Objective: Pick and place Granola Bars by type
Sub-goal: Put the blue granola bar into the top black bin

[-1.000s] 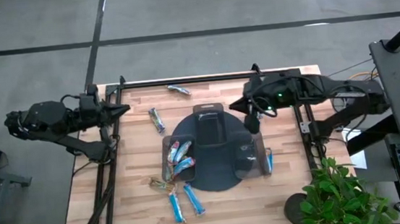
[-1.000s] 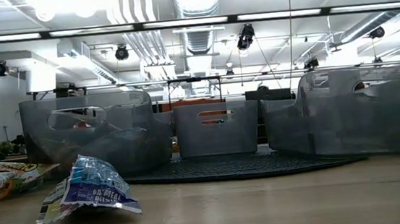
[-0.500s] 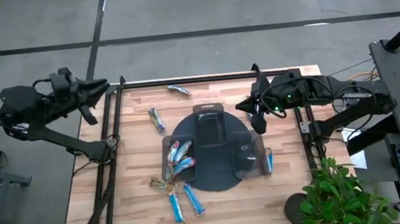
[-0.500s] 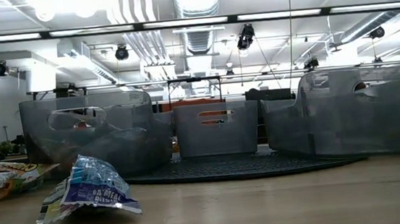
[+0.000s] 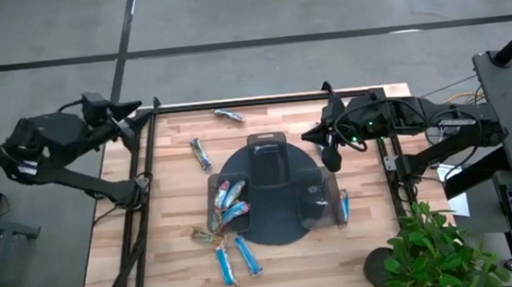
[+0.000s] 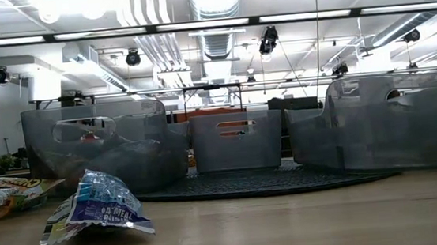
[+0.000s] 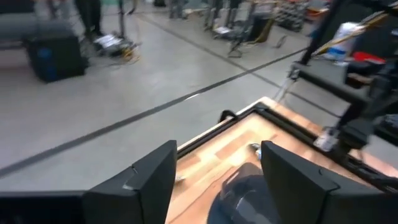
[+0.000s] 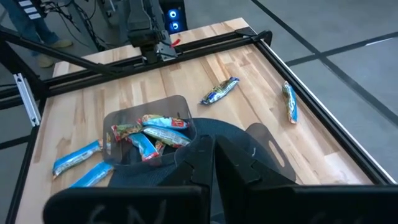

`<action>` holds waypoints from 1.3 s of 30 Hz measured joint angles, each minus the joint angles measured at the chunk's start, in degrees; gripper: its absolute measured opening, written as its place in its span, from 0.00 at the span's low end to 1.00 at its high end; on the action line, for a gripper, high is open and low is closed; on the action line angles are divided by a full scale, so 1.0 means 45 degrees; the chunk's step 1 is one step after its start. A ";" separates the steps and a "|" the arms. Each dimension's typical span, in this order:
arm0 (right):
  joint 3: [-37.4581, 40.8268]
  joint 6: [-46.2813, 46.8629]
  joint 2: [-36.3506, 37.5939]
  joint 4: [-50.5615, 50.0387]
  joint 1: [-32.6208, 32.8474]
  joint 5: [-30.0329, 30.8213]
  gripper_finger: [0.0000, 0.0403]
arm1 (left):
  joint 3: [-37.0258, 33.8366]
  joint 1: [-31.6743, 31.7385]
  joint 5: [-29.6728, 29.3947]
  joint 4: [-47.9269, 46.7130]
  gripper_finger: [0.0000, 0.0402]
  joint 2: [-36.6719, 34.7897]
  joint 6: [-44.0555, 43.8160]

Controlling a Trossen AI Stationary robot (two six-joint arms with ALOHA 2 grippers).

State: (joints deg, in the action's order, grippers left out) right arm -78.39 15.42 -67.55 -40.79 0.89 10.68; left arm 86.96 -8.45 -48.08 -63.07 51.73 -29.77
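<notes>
Granola bars in shiny wrappers lie loose on the wooden table: one near the far edge (image 5: 228,115), one left of the tray (image 5: 201,153), some light blue ones at the near left (image 5: 236,259) and one by the right bin (image 5: 345,208). Several more lie in the left clear bin (image 8: 149,134). In the low view a blue bar (image 6: 95,206) lies close by. My left gripper (image 5: 138,115) is open and empty over the table's far-left corner; its own view (image 7: 217,180) shows the gap. My right gripper (image 5: 309,137) is shut and empty, hovering right of the far bin; it also shows in its own view (image 8: 214,168).
A dark round tray (image 5: 277,225) in the table's middle bears three clear bins: far (image 5: 266,154), left (image 5: 212,198), right (image 5: 321,198). A black frame rail (image 5: 261,99) runs along the far edge. A potted plant (image 5: 433,253) stands off the near-right corner.
My left gripper has gone up and toward the table's far-left corner, away from the left edge's middle. My right gripper has drawn back a little toward the table's right edge. The bars have stayed where they were.
</notes>
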 joint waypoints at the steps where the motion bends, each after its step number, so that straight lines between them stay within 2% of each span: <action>1: 0.0000 0.0000 0.0000 -0.0002 -0.0002 0.0000 0.02 | 0.0000 0.0222 0.0054 -0.0044 0.54 0.0166 -0.0020; 5: 0.0000 0.0003 0.0000 -0.0002 0.0000 0.0000 0.02 | 0.0009 0.0958 0.1003 -0.0109 0.54 0.0879 0.0676; 12: 0.0000 0.0204 -0.0005 -0.0027 0.0000 -0.0019 0.02 | 0.0214 0.2828 0.4080 -0.0017 0.54 0.1980 0.2126; 19: 0.0000 0.0257 -0.0005 -0.0114 0.0000 -0.0065 0.02 | 0.0364 0.4913 0.6293 -0.0197 0.54 0.2405 0.4921; 28: 0.0010 0.0347 -0.0005 -0.0124 0.0000 -0.0151 0.02 | 0.0340 0.7608 0.8970 -0.1561 0.54 0.2908 0.8406; 34: 0.0015 0.0350 -0.0005 -0.0124 0.0000 -0.0151 0.02 | 0.0248 0.8191 0.9006 -0.2658 0.54 0.4041 0.9555; 39: 0.0019 0.0350 -0.0005 -0.0124 0.0000 -0.0151 0.02 | 0.0228 0.8397 0.8975 -0.2507 0.54 0.5068 0.8092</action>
State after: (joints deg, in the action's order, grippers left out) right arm -78.30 16.99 -67.57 -41.34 0.89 10.00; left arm 87.99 29.34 -7.70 -74.35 74.53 6.64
